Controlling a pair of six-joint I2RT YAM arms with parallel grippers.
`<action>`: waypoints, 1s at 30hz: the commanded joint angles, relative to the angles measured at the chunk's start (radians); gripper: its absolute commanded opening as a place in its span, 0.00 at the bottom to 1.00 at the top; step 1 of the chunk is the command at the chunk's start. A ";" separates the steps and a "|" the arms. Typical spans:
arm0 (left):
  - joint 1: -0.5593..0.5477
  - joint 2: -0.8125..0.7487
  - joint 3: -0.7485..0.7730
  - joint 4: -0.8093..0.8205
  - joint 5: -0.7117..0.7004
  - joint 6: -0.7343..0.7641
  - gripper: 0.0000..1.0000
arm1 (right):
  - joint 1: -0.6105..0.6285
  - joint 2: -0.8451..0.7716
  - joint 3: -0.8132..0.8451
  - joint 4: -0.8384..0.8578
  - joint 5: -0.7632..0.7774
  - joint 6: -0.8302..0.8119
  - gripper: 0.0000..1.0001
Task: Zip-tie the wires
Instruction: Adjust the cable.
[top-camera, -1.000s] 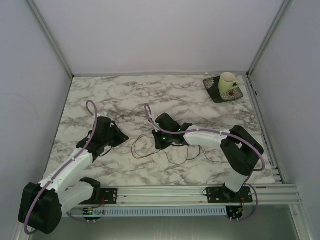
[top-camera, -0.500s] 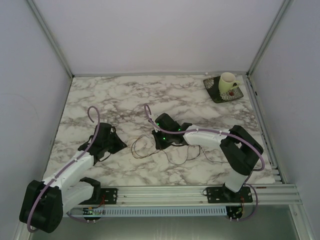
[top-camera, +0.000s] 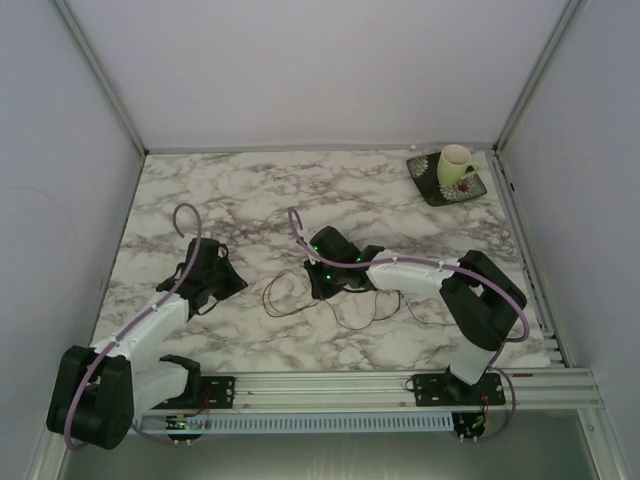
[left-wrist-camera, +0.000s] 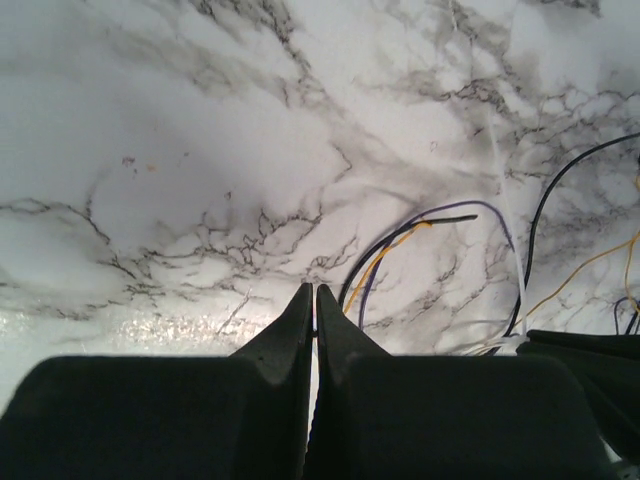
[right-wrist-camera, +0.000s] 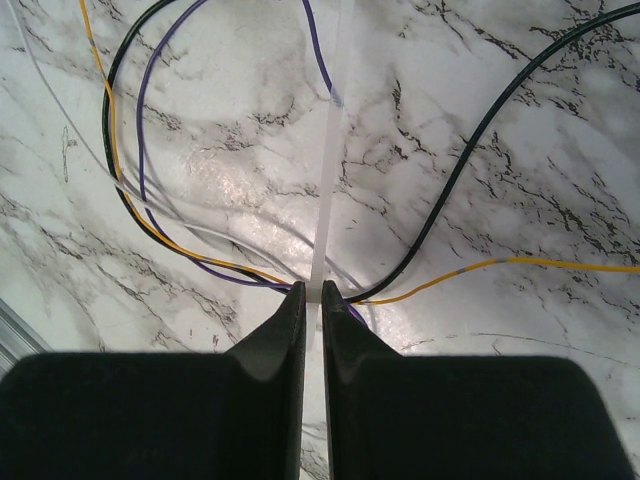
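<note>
The wires (top-camera: 267, 298) lie in thin loose loops on the marble table between the two arms. In the right wrist view they are black, purple, orange and white strands (right-wrist-camera: 462, 170) curling under a white zip tie (right-wrist-camera: 333, 150). My right gripper (top-camera: 325, 272) sits over the wires, and its jaws (right-wrist-camera: 321, 292) are shut on the zip tie's strip. My left gripper (top-camera: 212, 276) is to the left of the wires, apart from them. Its jaws (left-wrist-camera: 314, 292) are shut and hold nothing I can make out. The left wrist view shows wire ends (left-wrist-camera: 400, 238) just ahead and the white strip (left-wrist-camera: 510, 220) to the right.
A pale cup (top-camera: 456, 165) stands on a dark patterned tray (top-camera: 430, 188) at the back right corner. An aluminium rail (top-camera: 350, 385) runs along the near edge. Plain walls enclose the table on three sides.
My left arm has drawn back to the left, away from the wires, with its elbow folding. My right arm and the wires have not moved.
</note>
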 joint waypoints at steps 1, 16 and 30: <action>0.017 0.031 0.055 0.024 -0.007 0.045 0.00 | 0.001 0.005 0.038 -0.012 0.019 -0.002 0.00; 0.021 0.108 0.084 0.064 0.008 0.074 0.48 | -0.001 0.006 0.041 -0.012 0.027 0.010 0.00; 0.048 0.045 0.252 -0.012 0.101 0.103 0.68 | 0.000 -0.049 0.006 0.014 0.066 0.056 0.00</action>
